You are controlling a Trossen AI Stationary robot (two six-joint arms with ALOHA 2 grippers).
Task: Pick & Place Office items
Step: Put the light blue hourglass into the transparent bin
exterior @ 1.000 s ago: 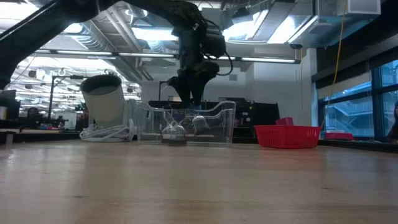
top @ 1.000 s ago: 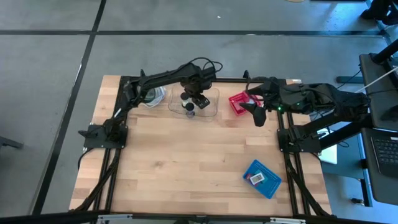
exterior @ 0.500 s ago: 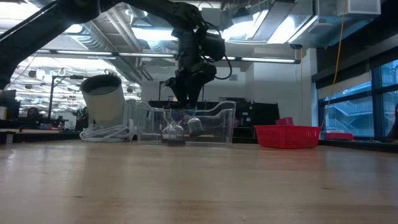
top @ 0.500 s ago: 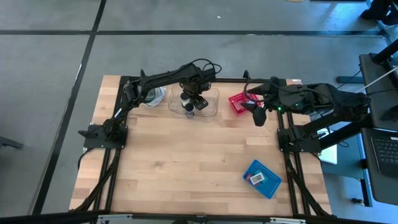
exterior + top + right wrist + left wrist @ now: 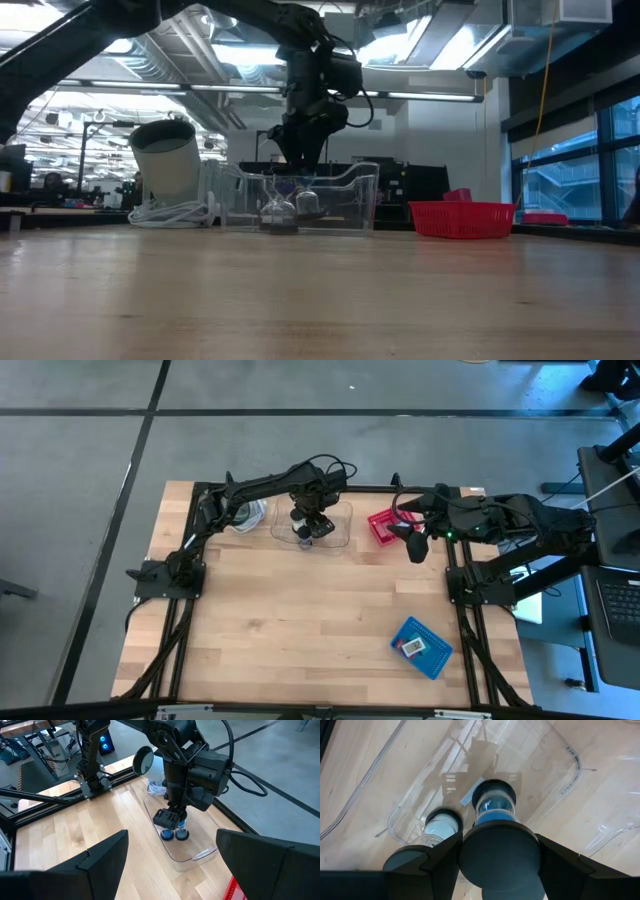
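Note:
Two short cylinders with black end caps and clear, blue-filled middles are inside a clear plastic tray at the table's far edge. One cylinder stands on the tray floor. The other cylinder is in my left gripper, which is shut on it over the tray. Through the tray wall the low view shows both, the standing one and the held one. My right gripper hangs open near the red mesh basket, touching nothing. Other small pieces are in the red basket and a blue box. My left gripper pinches the cylinder's upper black cap between its two fingers, coming from above and pointing down. The cylinder hangs roughly upright below the fingers with its lower cap just over the tray floor. Whether that cap touches the floor cannot be seen.
A white cable coil and a pale round cup-like object sit left of the tray. A blue flat box lies near the table's right near corner. Bare wood fills the middle and near part of the table.
My left gripper has shifted a little toward the table's left and slightly down, bringing the held cylinder closer to the one standing in the tray. It stays shut on the cylinder. My right arm has kept still.

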